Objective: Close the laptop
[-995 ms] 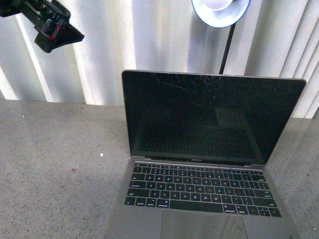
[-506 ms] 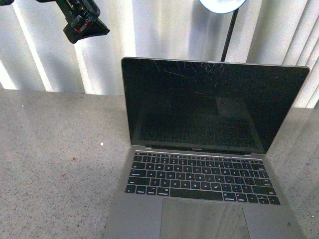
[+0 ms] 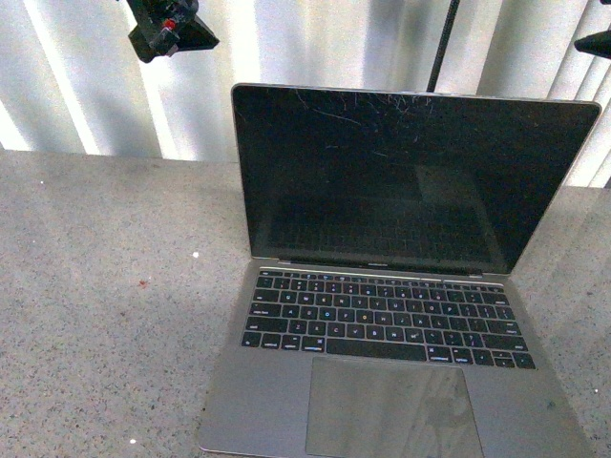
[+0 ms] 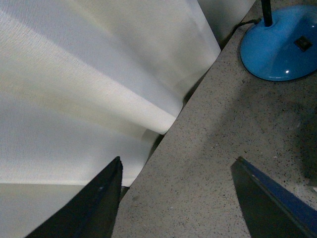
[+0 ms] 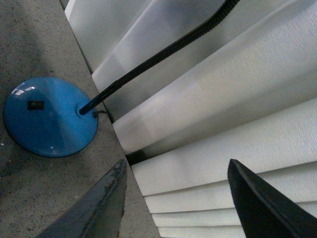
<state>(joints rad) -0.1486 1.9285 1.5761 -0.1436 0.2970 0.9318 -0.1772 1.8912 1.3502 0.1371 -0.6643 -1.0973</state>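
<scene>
Left gripper (image 4: 177,166) shifted right, fingers (image 4: 96,206) spread; right gripper (image 5: 177,166) spread too; laptop (image 3: 387,405) lettering illegible.

Grey laptop (image 3: 396,282), black keys (image 3: 382,325), black white-scratched screen (image 3: 401,181); speckled grey table (image 3: 105,315); white pleated curtain (image 3: 76,76); blue lamp base (image 5: 49,116).

The laptop (image 3: 396,277) stands open on the speckled grey desk (image 3: 95,324), right of the middle in the front view, its lid raised and leaning slightly back — the screen faces the camera. It is a slim grey metal notebook with black keys and a large trackpad, and its near edge reaches the bottom of the picture. The glossy black screen is dark, with fine scratches, thickest near its top edge.
</scene>
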